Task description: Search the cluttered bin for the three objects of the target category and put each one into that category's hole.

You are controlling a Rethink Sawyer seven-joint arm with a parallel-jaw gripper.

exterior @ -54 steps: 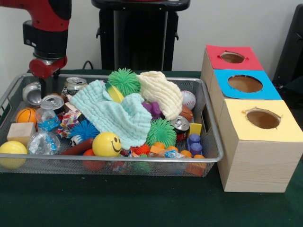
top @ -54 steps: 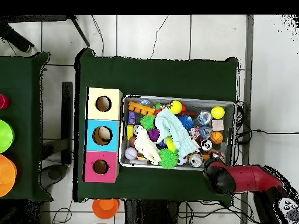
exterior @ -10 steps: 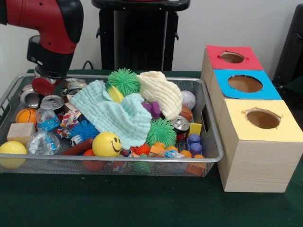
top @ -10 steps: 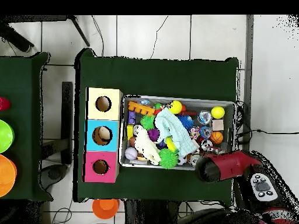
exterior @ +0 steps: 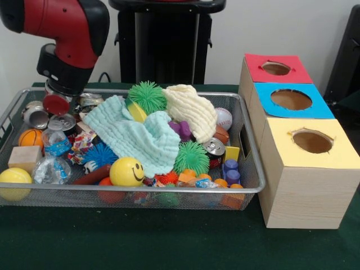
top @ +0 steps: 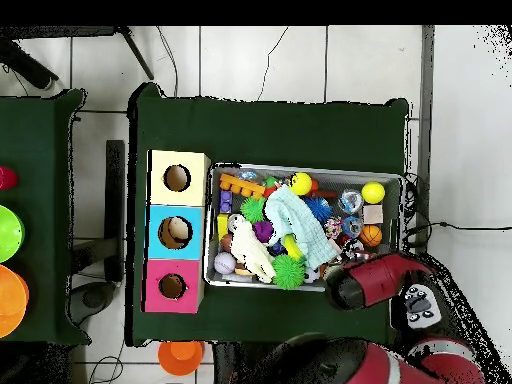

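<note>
Below the gripper (exterior: pixel 56 104): cans (exterior: pixel 62 121) in the bin's (exterior: pixel 140 191) far corner, probably its target.
Gripper: whether open or closed cannot be told.
Boxes (exterior: pixel 292 101): well away, beside the bin's opposite end, holes facing up for drops.

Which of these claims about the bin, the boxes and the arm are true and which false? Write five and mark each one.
1. The bin stands beside three boxes with round holes. True.
2. The box nearest the front camera has a red top. False: the yellow-topped box is nearest; the red-topped box is farthest.
3. A yellow smiley ball lies near the bin's front rim. True.
4. The pale green cloth hangs over the bin's outside. False: it lies inside, on top of the toys.
5. The arm reaches over the blue-topped box. False: it is over the bin's opposite end, above the cans.
</note>
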